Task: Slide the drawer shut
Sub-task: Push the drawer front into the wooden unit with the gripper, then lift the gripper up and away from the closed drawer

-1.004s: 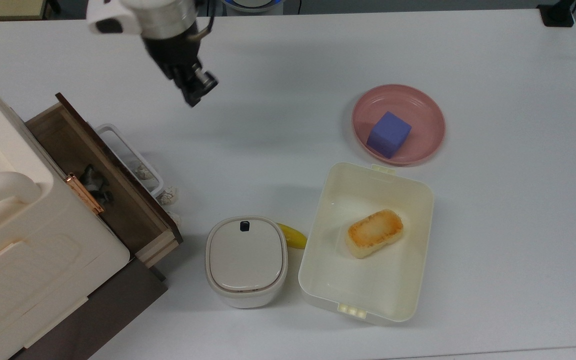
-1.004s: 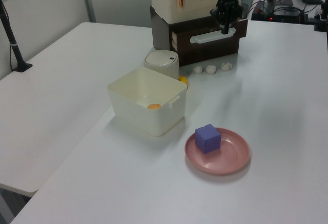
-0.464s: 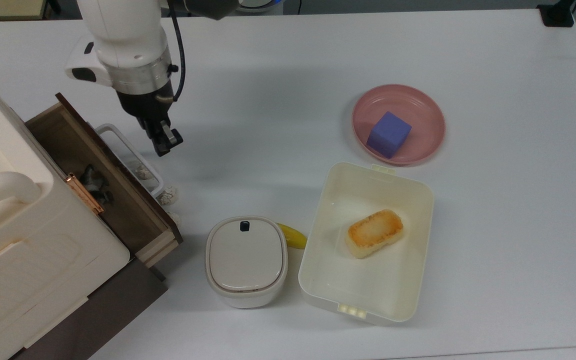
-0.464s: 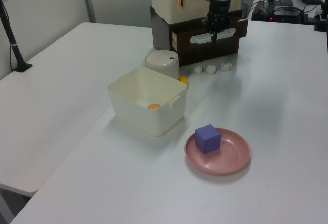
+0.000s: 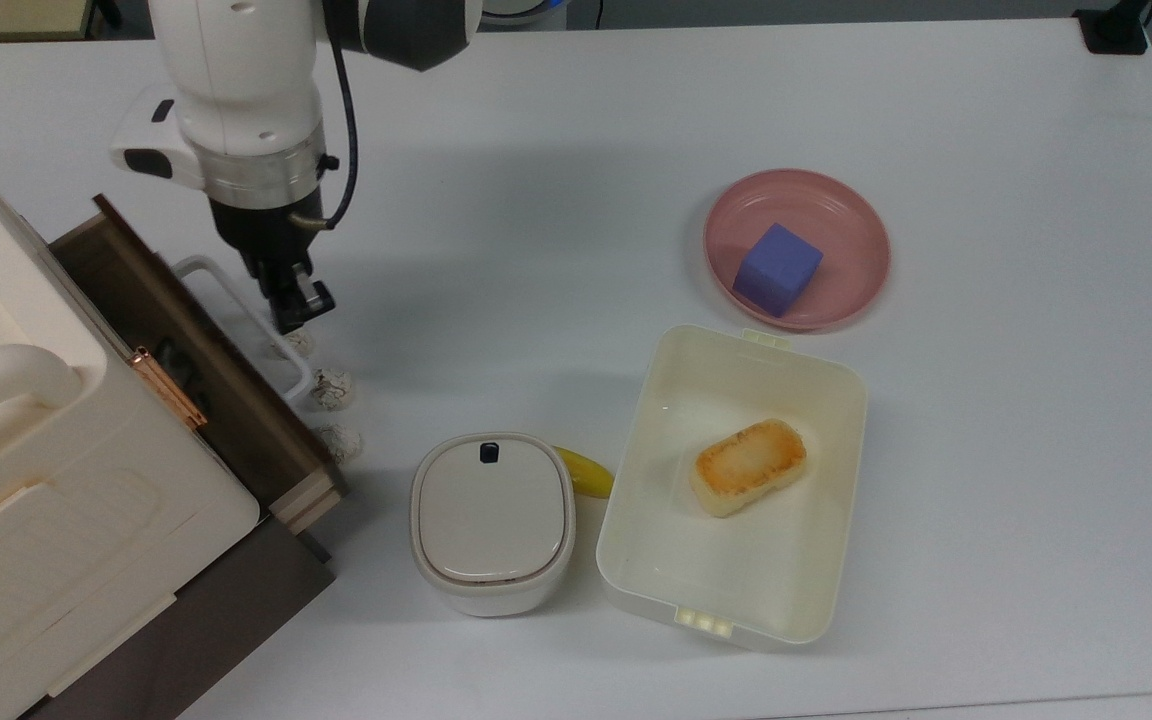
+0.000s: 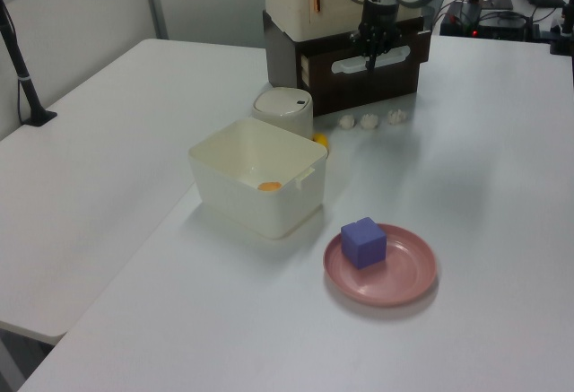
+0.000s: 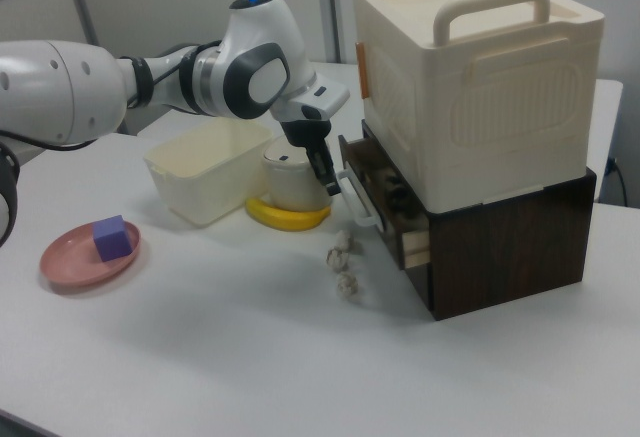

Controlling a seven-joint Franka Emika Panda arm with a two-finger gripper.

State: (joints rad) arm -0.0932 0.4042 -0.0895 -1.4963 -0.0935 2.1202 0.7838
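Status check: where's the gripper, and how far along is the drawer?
Gripper at the white handle. Drawer part open. Three crumpled wads on the table beside its front.

1. No text, label, brand, number or sign can be read in the top view, the left view or the right view.
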